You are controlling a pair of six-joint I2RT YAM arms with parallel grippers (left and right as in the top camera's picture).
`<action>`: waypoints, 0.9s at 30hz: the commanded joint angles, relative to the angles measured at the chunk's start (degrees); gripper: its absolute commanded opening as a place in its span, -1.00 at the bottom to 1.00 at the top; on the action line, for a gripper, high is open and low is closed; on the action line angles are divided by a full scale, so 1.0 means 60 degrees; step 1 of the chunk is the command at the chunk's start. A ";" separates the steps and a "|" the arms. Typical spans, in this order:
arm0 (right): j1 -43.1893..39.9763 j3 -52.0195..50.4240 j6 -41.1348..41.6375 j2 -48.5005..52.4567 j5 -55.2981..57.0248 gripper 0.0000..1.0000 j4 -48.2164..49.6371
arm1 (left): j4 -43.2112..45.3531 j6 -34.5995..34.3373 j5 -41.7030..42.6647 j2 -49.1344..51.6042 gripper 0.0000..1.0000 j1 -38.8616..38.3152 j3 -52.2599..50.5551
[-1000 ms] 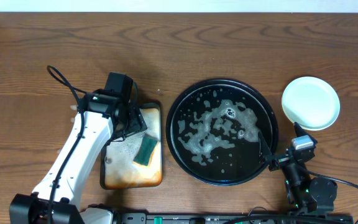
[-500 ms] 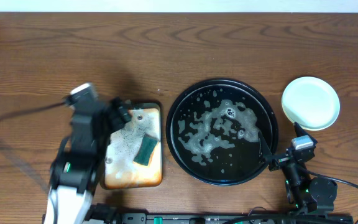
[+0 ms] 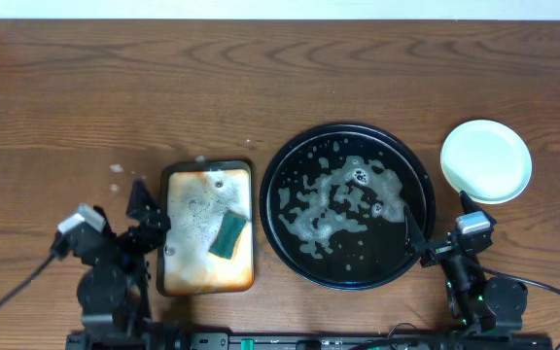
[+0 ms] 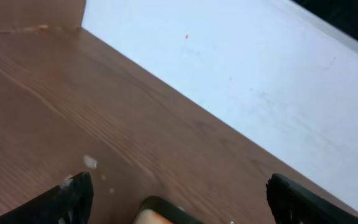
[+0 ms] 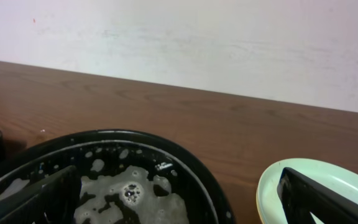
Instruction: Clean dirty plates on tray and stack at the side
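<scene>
While sponge (image 3: 228,233) lies apart, foam (image 3: 343,199) coats tray (image 3: 382,259).

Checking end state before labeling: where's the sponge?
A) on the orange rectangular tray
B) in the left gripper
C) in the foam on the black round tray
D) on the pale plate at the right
A: the sponge lies on the orange rectangular tray, and the left gripper is open with nothing between its fingers.

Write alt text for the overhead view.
A foamy black tray sits mid-table, a pale green plate right of it, an orange tray with a green sponge left of it. Left gripper and right gripper rest open at the front.
</scene>
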 commanded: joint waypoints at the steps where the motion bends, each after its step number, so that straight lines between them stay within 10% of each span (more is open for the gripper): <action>1: 0.0087 -0.0044 -0.0066 -0.0062 0.0029 0.99 0.0000 | 0.0051 0.0240 -0.0160 -0.1045 0.80 0.0084 -0.0641; 27: 0.0087 -0.0044 -0.0066 -0.0062 0.0029 0.99 0.0000 | 0.2084 0.0415 -0.0259 -0.1821 0.79 0.0080 -0.3661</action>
